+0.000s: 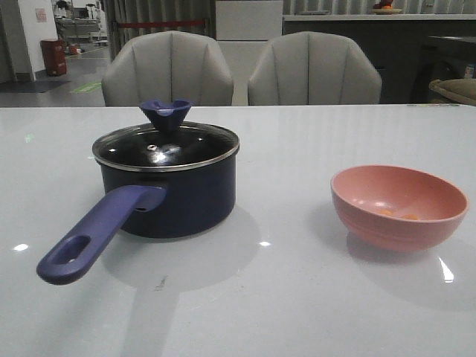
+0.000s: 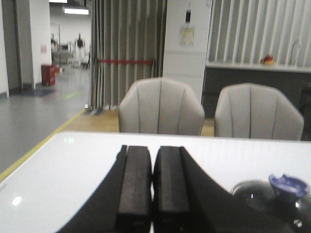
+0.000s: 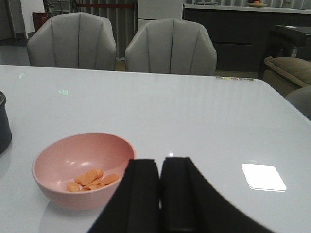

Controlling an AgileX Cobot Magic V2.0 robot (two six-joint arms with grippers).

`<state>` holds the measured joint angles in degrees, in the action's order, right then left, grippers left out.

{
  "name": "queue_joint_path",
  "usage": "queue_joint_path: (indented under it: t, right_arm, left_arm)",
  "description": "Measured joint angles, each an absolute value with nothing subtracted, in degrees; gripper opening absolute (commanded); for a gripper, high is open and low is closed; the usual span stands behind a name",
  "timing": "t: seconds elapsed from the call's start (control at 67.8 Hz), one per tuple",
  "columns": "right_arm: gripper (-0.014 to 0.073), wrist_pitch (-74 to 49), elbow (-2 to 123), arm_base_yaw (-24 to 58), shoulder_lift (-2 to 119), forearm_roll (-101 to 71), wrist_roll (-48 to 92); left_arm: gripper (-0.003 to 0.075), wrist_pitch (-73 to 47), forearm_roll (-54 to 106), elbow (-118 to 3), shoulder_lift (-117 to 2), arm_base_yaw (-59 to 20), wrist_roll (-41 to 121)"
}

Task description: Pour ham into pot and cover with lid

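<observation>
Dark navy saucepan [image 1: 175, 195] under clear glass lid [image 1: 165, 146] left of centre on white table [image 1: 297, 297], small orange ham pieces [image 3: 91, 179] in pink round bowl [image 3: 82, 167] toward right edge, left gripper [image 2: 152, 213] and right gripper [image 3: 161, 213] both closed, empty.

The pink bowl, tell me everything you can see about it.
The pink bowl is round, smooth and matte, plastic-looking, standing upright on the white table, right of the pot and apart from it. A few small orange ham pieces lie in its bottom. Nothing else touches it; neither tool holds it.
</observation>
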<state>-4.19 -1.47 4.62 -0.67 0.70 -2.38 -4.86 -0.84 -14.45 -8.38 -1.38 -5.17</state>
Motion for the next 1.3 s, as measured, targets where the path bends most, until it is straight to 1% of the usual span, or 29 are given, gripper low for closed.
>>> queue_joint_path:
  t: [0.103, 0.221, 0.502, 0.62, 0.649, 0.664, 0.679, 0.693, 0.708, 0.723, 0.738, 0.752, 0.767, 0.782, 0.797, 0.811, 0.826, 0.841, 0.856, 0.87, 0.885, 0.9, 0.944, 0.974, 1.018, 1.298]
  right_arm:
    - [0.0145, -4.2, -1.5, 4.6, -0.7, 0.7, -2.4]
    - [0.0145, -4.2, -1.5, 4.6, -0.7, 0.7, -2.4]
    - [0.0145, -4.2, -1.5, 4.6, -0.7, 0.7, -2.4]
    - [0.0145, -4.2, -1.5, 4.6, -0.7, 0.7, -2.4]
    - [0.0145, -4.2, -1.5, 4.6, -0.7, 0.7, -2.4]
    - [0.0145, -4.2, -1.5, 4.6, -0.7, 0.7, -2.4]
    - [0.0145, -4.2, -1.5, 4.6, -0.7, 0.7, -2.4]
    - [0.0145, -4.2, -1.5, 4.6, -0.7, 0.7, -2.4]
    - [0.0145, -4.2, -1.5, 4.6, -0.7, 0.7, -2.4]
    - [0.0145, -4.2, -1.5, 4.6, -0.7, 0.7, -2.4]
    - [0.0145, -4.2, -1.5, 4.6, -0.7, 0.7, -2.4]
    - [0.0145, -4.2, -1.5, 4.6, -0.7, 0.7, -2.4]
    - [0.0145, -4.2, -1.5, 4.6, -0.7, 0.7, -2.4]
    - [0.0145, -4.2, -1.5, 4.6, -0.7, 0.7, -2.4]
    - [0.0145, -4.2, -1.5, 4.6, -0.7, 0.7, -2.4]
    - [0.0145, -4.2, -1.5, 4.6, -0.7, 0.7, -2.4]
    - [0.0145, -4.2, -1.5, 4.6, -0.7, 0.7, -2.4]
    - [0.0145, -4.2, -1.5, 4.6, -0.7, 0.7, -2.4]
    - [0.0145, -4.2, -1.5, 4.6, -0.7, 0.7, -2.4]
    - [0.0145, -4.2, -1.5, 4.6, -0.7, 0.7, -2.4]
    - [0.0145, -4.2, -1.5, 4.6, -0.7, 0.7, -2.4]
    - [0.0145, -4.2, -1.5, 4.6, -0.7, 0.7, -2.4]
    - [0.0145, -4.2, -1.5, 4.6, -0.7, 0.7, -2.4]
    - [0.0145, -4.2, -1.5, 4.6, -0.7, 0.7, -2.4]
    - [0.0145, -4.2, -1.5, 4.6, -0.7, 0.7, -2.4]
    - [0.0145, -4.2, -1.5, 4.6, -0.7, 0.7, -2.4]
  left_arm:
    - [0.0112, -10.1, -1.2, -18.9, -13.8, -1.4, -5.2]
    - [0.0112, -13.6, -1.3, -21.2, -18.7, -1.4, -5.2]
    - [0.0112, -12.8, -1.2, -21.4, -25.2, -1.5, -5.2]
    - [0.0129, -12.7, -1.2, -21.4, -26.2, -1.6, -5.2]
    - [0.0142, -12.7, -1.2, -21.4, -26.3, -1.6, -5.2]
    - [0.0165, -12.7, -1.2, -21.4, -26.4, -1.6, -5.2]
    - [0.0165, -12.7, -1.2, -21.4, -26.4, -1.6, -5.2]
    - [0.0191, -12.7, -1.2, -21.4, -26.4, -1.6, -5.2]
    - [0.0191, -12.7, -1.2, -21.4, -26.4, -1.6, -5.2]
    - [0.0223, -12.7, -1.2, -21.5, -26.4, -1.6, -5.2]
    - [0.0223, -12.7, -1.2, -21.5, -26.4, -1.6, -5.2]
    - [0.0272, -12.7, -1.2, -21.6, -26.5, -1.6, -5.2]
    - [0.0272, -12.7, -1.2, -21.6, -26.5, -1.6, -5.2]
    - [0.0318, -12.8, -1.0, -21.7, -26.5, -1.6, -5.2]
    - [0.0318, -12.8, -1.0, -21.7, -26.5, -1.6, -5.2]
    - [0.0368, -13.2, -0.8, -21.8, -26.5, -1.6, -5.2]
    - [0.0382, -13.2, -0.8, -21.8, -26.5, -1.6, -5.2]
    - [0.0421, -13.4, -0.7, -21.8, -26.5, -1.6, -5.2]
    - [0.0435, -13.6, -0.7, -21.9, -26.5, -1.6, -5.2]
    - [0.0474, -13.7, -0.5, -22.0, -26.5, -1.6, -5.2]
    - [0.0487, -13.8, -0.5, -22.1, -26.5, -1.6, -5.2]
    - [0.0522, -14.0, -0.4, -22.1, -26.5, -1.6, -5.2]
    - [0.0582, -14.3, 0.0, -22.1, -26.5, -1.6, -5.2]
    - [0.0608, -14.5, 0.0, -22.2, -26.5, -1.6, -5.2]
    - [0.0625, -14.7, 0.0, -22.2, -26.5, -1.6, -5.2]
    - [0.0625, -14.6, 2.3, -22.1, -26.6, -1.6, -5.2]
